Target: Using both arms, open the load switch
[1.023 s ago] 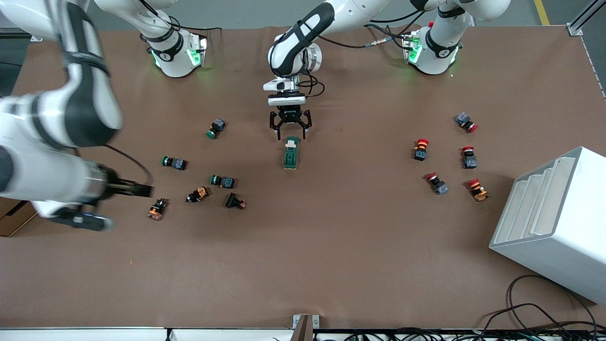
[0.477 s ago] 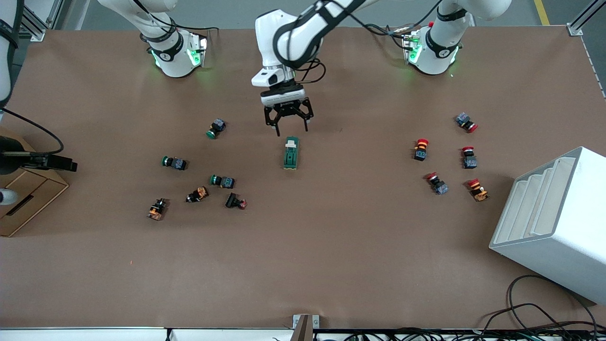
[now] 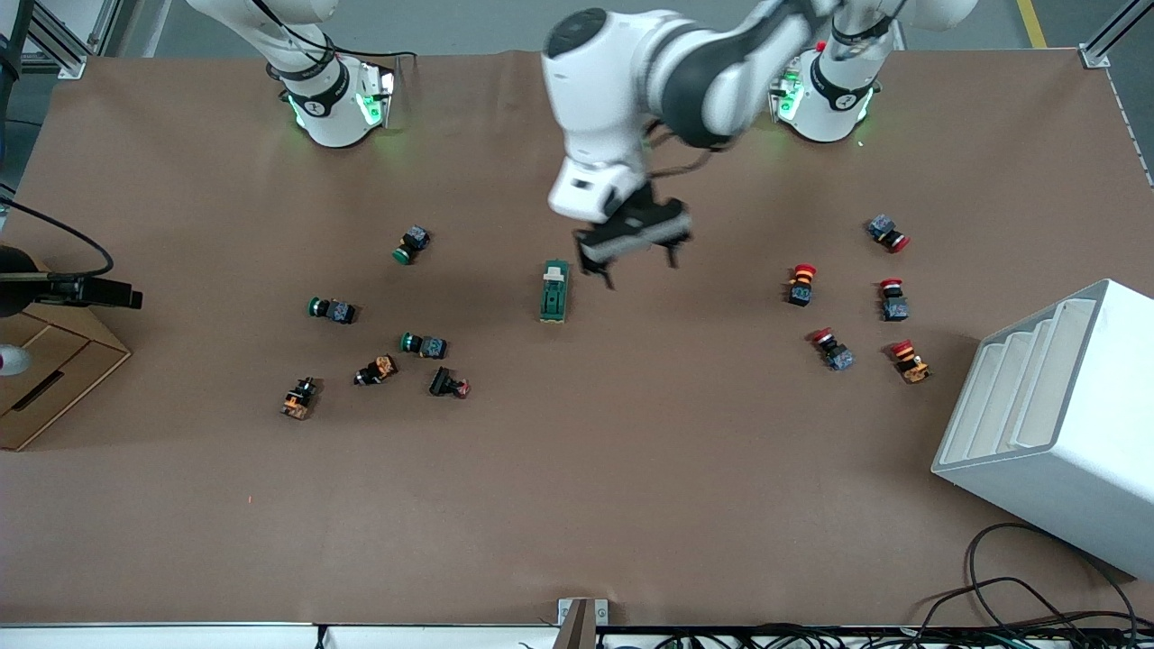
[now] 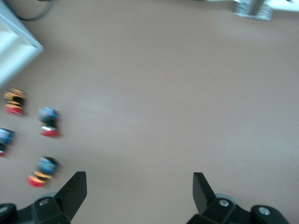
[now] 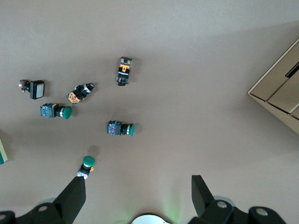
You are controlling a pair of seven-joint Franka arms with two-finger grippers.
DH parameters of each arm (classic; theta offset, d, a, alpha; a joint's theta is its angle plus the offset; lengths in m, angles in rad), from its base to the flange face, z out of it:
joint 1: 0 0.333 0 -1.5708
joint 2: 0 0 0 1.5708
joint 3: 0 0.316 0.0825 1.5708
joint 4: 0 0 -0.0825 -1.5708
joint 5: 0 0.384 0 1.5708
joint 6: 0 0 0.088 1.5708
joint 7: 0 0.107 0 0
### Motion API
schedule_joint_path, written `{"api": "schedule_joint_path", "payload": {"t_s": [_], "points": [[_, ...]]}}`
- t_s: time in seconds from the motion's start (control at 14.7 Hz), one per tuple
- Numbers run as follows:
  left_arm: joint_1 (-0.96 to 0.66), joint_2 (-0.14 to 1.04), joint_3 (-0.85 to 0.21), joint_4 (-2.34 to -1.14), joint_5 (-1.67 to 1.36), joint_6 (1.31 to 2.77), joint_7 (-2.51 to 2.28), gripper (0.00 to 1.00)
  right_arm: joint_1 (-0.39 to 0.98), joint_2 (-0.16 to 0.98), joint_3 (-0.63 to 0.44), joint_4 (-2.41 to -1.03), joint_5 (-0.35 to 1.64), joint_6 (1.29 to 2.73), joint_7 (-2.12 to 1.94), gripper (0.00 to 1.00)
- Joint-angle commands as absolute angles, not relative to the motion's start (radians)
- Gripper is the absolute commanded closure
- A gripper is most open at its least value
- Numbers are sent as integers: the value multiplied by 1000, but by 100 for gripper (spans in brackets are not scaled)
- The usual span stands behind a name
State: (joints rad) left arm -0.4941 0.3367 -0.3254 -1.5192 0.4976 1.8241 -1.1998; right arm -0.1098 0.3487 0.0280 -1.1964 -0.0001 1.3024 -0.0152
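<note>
A: What do we have around the load switch [image 3: 554, 292]?

B: Toward the right arm's end of the table we see green-capped push buttons [image 3: 424, 344] and some orange-and-black parts [image 3: 298, 397], loosely scattered. Toward the left arm's end lie the red-capped push buttons [image 3: 801, 282], and a white stepped bin [image 3: 1055, 424] sits near that end's edge. None of these touches the switch.

A: And the switch itself?

B: We see a narrow dark-green block lying flat near the table's middle, its white tab at the end nearer the bases.

A: The grippers?

B: The left gripper [image 3: 631, 262] hangs over bare table just beside the switch, toward the red buttons, fingers [image 4: 74, 191] spread and holding nothing. The right gripper [image 5: 138, 198] is high over its own end, above the green buttons, beside a cardboard box [image 3: 41, 379]; its fingers are spread too.
</note>
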Motion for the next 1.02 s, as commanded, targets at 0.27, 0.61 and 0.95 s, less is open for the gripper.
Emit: {"api": "schedule_joint_path", "payload": {"t_s": [0.27,0.61,0.95], "points": [[-244,351,-337,-1335,333,1615,-870,0,-107,284,38,-1230,-12,1356,-43,0],[-176,282,-261,-1336,221,1611,-663,0,-69,273,38,-1238,-48,1377,-41,0],[-57,169,-173,-1379,48,1594,-324,0,-60,262,40,-1253,-49,1390,-41,0]]}}
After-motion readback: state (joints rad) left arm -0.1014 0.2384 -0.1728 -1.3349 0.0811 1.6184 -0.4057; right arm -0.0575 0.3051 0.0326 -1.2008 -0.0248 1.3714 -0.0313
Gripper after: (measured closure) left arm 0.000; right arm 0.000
